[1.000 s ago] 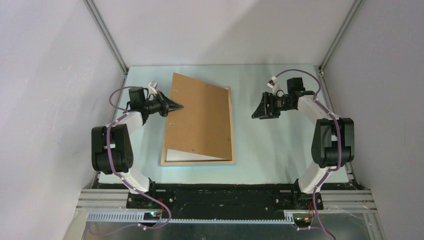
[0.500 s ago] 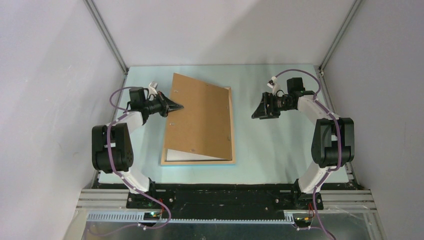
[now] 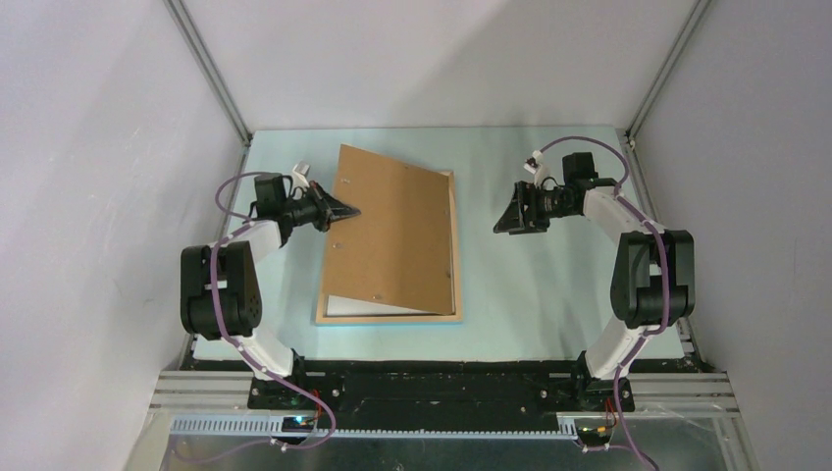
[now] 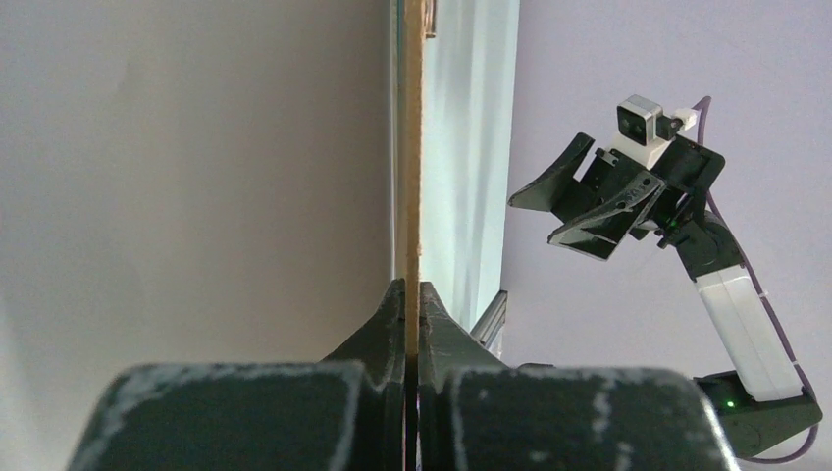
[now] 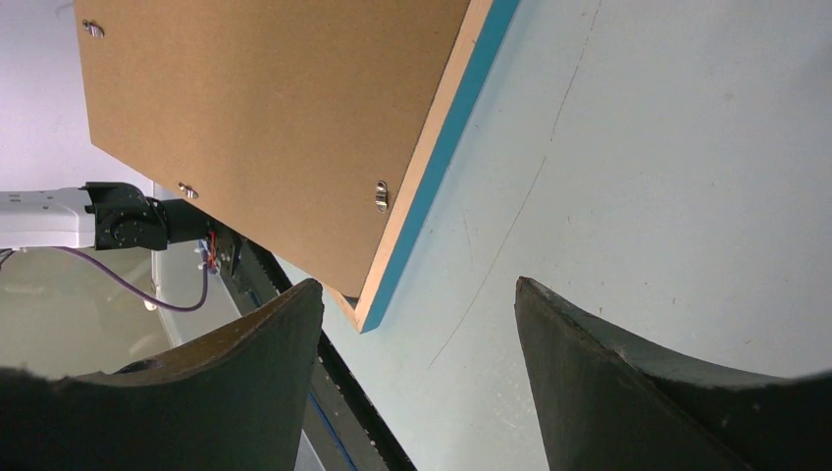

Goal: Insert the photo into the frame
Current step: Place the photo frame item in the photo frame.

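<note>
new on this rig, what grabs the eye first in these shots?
The brown backing board sits mid-table, tilted up along its left edge, where the shut left claw pinches it. Under it lies the frame, pale wood up with a blue outer edge. The right claw hangs open to the frame's right, touching nothing.

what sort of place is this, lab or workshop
Most likely a robotics lab test cell: plain grey panels on aluminium posts enclose a pale table, with a left arm and right arm bolted at its near edge.
</note>
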